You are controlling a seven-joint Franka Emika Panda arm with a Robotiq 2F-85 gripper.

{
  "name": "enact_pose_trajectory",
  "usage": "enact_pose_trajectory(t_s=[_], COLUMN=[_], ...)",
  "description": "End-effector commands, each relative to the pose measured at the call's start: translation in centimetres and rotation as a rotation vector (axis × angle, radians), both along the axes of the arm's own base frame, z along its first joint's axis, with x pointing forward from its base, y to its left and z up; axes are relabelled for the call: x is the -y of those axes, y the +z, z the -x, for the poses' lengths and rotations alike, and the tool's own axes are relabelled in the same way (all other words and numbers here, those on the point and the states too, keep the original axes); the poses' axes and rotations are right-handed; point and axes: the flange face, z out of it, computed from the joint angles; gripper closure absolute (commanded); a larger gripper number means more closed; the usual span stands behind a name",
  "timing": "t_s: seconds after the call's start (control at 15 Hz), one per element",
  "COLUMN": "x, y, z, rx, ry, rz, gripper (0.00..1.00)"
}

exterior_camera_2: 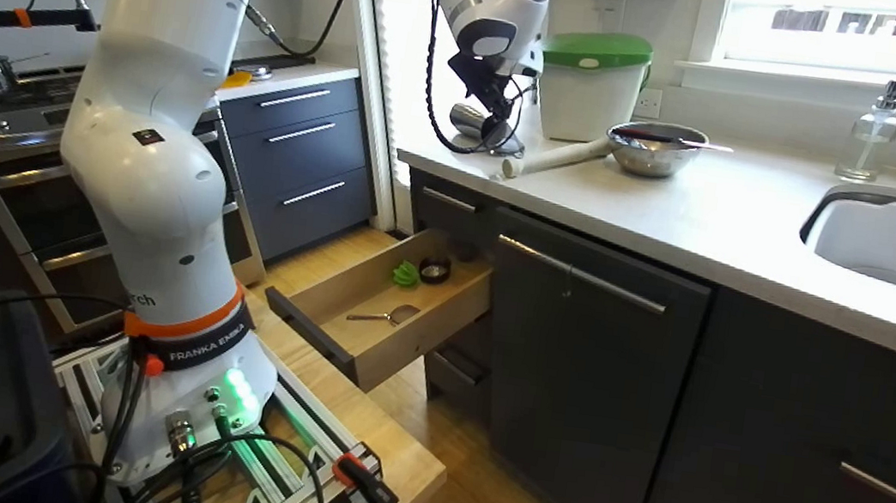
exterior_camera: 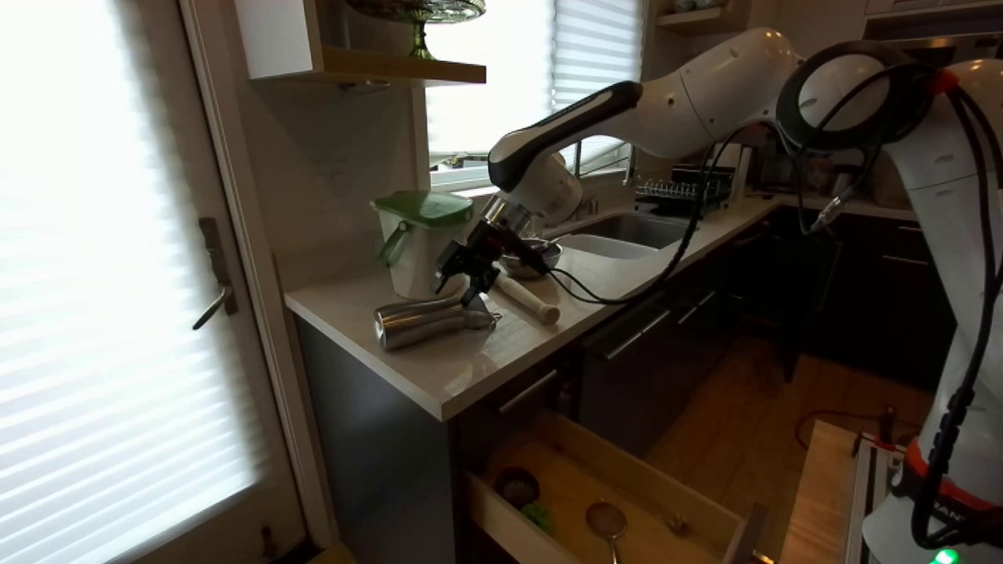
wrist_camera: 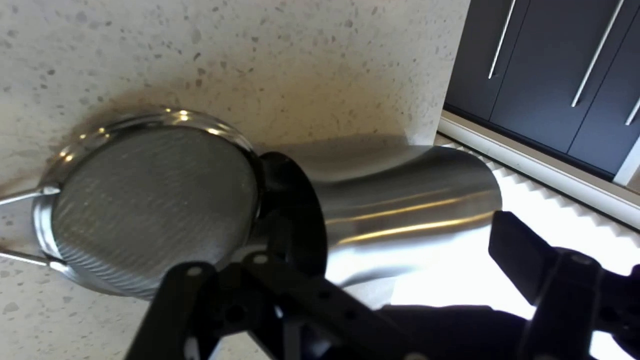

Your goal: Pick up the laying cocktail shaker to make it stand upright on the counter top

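Find the cocktail shaker (exterior_camera: 419, 320) lying on its side on the counter top (exterior_camera: 479, 360), left of centre in an exterior view. Note the fine-mesh strainer (wrist_camera: 155, 200) beside one end, left in the wrist view. See the Robotiq gripper (exterior_camera: 454, 290) just above, with jaws wide apart.

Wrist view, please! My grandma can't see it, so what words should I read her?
A silver cocktail shaker lies on its side on a speckled counter top, with the robot's open black gripper at the picture's bottom edge. A round mesh strainer is at the left, and long-handled dark drawers are at the top right.
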Motion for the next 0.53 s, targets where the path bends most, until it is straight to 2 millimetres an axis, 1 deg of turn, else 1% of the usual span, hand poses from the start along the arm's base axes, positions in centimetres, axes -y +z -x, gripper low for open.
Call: enact_pose_trajectory(t_s=[0.0,0.07,0.13,0.2,0.33,0.4,0.47], x=[-0.7,-1.0,-1.1,-1.2,-1.3,-1.2,-1.3], y=[-1.2,-1.6,-1.8,-2.1,-2.6,-2.7,-2.5], z=[-1.2,-1.4,-1.4,-1.5,-1.8,-1.8,-2.0], rx=[0.033,0.029,0.025,0.022,0.018,0.018,0.025], ry=[0.004,0.005,0.007,0.010,0.009,0.010,0.009], rz=[-0.040,-0.047,-0.049,-0.049,-0.053,-0.054,-0.062], gripper=[0.13,0.29,0.37,0.47,0.61,0.70,0.76])
